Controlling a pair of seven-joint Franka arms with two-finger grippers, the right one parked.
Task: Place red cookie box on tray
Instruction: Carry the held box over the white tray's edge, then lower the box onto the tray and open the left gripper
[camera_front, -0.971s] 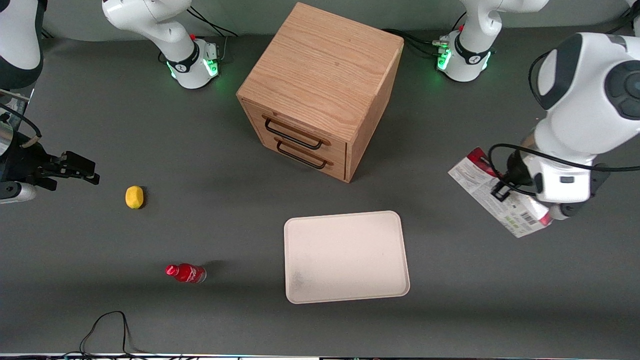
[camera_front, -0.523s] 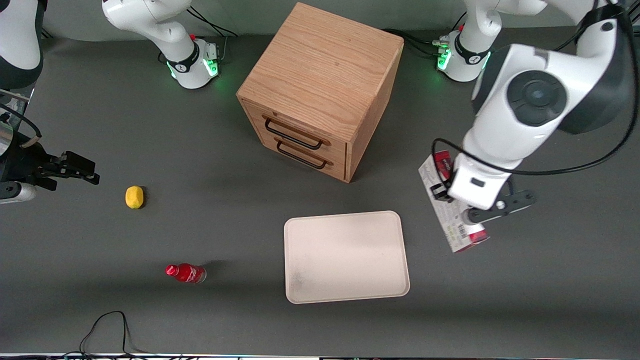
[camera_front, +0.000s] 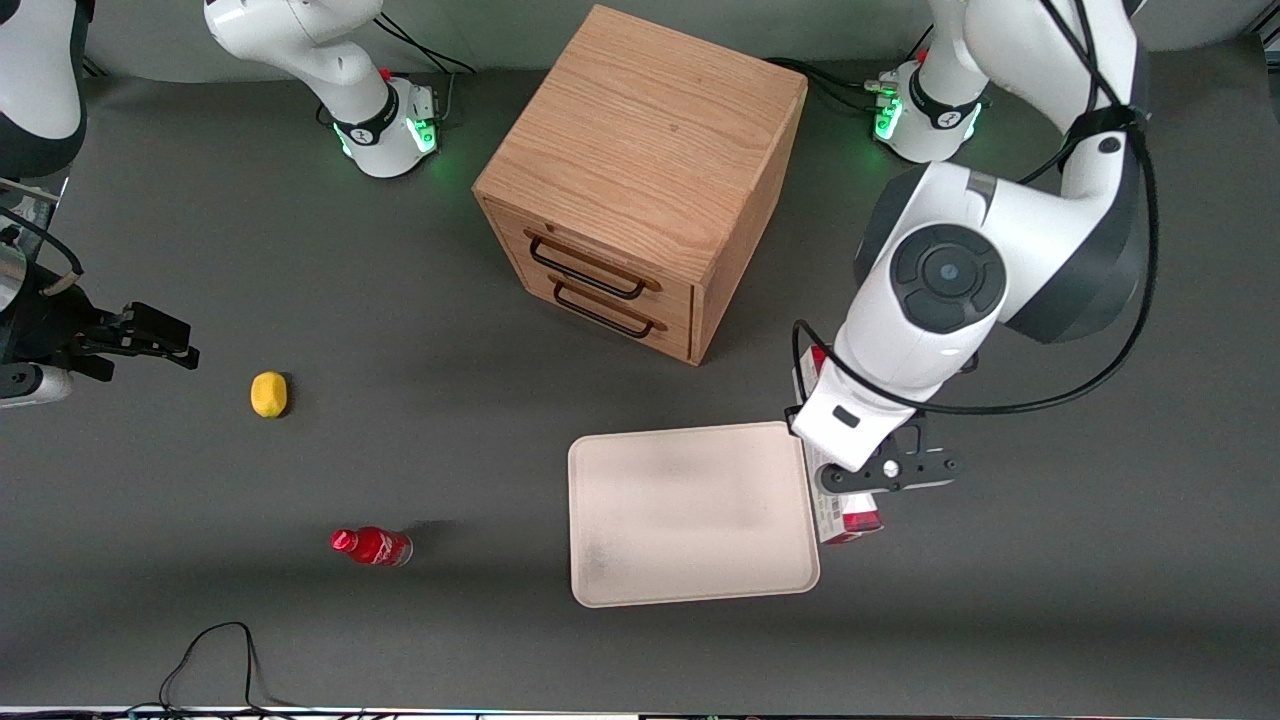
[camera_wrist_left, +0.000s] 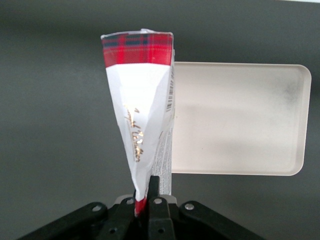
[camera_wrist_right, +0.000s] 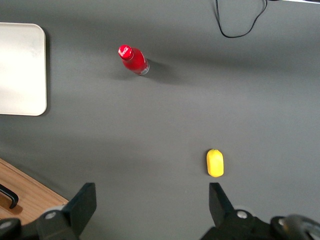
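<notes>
The wooden drawer cabinet (camera_front: 640, 180) stood farthest from the front camera, its two black-handled drawers facing that camera at a slant. Nearer the camera lay the tray (camera_front: 690, 515), flat on the dark table (camera_front: 300, 620) with nothing on it. The working arm reached down beside the tray's short edge at its own end of the table.

The red cookie box (camera_front: 845, 520) hung in the air, clamped in the gripper (camera_front: 868, 472), just beside that short tray edge and overlapping the rim slightly in the front view. Its long axis ran roughly along the short edge, one end toward the cabinet and the other toward the front camera. The front view showed only the red end nearest the camera, a strip of its white printed side, and a sliver of red near the wrist; the arm covered the rest.

The left wrist view showed the box (camera_wrist_left: 142, 110) lengthwise, running away from the gripper (camera_wrist_left: 145, 195), whose fingers were pinched shut on its near end. The tartan-red end pointed away, the white face bore gold script, and the tray (camera_wrist_left: 240, 117) lay beside and below the box.

The right wrist view showed the small red bottle (camera_wrist_right: 133, 60) from above and the yellow lemon-like object (camera_wrist_right: 215, 163), both toward the parked arm's end, well apart from the tray.
</notes>
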